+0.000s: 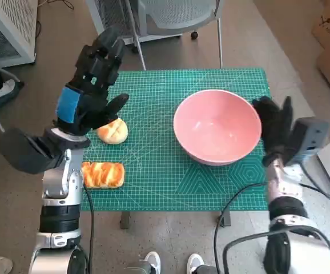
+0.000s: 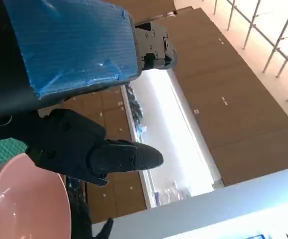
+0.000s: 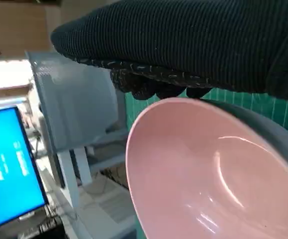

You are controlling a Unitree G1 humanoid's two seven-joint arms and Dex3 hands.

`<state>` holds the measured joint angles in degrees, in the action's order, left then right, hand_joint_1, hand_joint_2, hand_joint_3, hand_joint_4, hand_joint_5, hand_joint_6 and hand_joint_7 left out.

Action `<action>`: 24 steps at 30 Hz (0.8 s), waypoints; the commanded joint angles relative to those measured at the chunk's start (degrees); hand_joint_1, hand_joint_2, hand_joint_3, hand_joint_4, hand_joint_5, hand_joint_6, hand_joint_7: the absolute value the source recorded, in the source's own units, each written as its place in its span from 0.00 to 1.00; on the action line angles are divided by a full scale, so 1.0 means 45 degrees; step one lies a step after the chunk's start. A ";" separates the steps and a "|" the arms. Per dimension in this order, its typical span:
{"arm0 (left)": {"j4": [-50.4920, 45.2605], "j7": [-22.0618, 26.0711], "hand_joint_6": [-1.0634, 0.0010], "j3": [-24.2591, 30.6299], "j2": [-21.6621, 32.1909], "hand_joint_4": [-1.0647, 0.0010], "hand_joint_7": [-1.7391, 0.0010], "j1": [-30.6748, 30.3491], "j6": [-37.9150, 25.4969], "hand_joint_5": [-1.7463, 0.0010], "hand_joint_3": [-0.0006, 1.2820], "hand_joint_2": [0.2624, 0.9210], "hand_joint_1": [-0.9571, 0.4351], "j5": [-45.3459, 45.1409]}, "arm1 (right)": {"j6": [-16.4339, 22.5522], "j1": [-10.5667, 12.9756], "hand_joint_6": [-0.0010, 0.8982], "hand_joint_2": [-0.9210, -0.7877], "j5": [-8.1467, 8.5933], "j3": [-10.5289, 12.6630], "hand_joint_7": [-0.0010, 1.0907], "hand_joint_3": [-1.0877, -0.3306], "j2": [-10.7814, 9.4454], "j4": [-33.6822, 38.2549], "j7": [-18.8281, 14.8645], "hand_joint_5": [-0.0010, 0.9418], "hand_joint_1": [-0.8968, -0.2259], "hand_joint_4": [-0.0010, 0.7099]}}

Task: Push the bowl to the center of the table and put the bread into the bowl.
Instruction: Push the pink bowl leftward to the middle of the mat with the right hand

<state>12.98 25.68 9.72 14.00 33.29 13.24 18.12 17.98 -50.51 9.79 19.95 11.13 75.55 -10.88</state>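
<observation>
Two pieces of bread lie on the left side of the green bench (image 1: 153, 188): a round bun (image 1: 113, 131) and a long loaf (image 1: 103, 174) nearer the robot. The left robot hand (image 1: 91, 91) hangs above the bun with its fingers spread, holding nothing. The pink bowl (image 1: 217, 126) sits right of the middle. The right robot hand (image 1: 276, 127) rests against the bowl's right rim, fingers bent.
</observation>
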 commanded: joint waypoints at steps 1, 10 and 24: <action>-0.0483 -0.0123 1.00 0.0082 0.0245 0.98 0.76 -0.0317 -0.0127 1.00 0.26 0.92 0.28 -0.0143 | -0.0246 -0.0087 0.44 0.00 -0.0084 -0.0028 0.01 0.44 -0.0496 0.0088 0.0054 0.01 0.49 0.43; -0.0766 -0.0285 1.00 0.0178 0.0416 0.98 0.76 -0.0662 -0.0201 1.00 0.26 0.92 0.27 -0.0148 | -0.0284 -0.0465 0.43 0.00 -0.0043 -0.0047 0.01 0.43 -0.1035 0.0038 -0.0266 0.00 0.47 0.42; -0.1321 -0.0879 1.00 0.0222 0.0505 0.97 0.75 -0.1152 -0.0282 0.99 0.20 0.98 0.26 -0.0356 | -0.0452 -0.1054 0.40 0.00 -0.0220 -0.0239 0.00 0.39 -0.1648 0.0013 -0.0350 0.00 0.52 0.37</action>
<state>8.07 22.26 10.13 15.56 29.26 12.23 17.20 17.32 -55.08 9.14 19.25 4.79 75.22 -12.18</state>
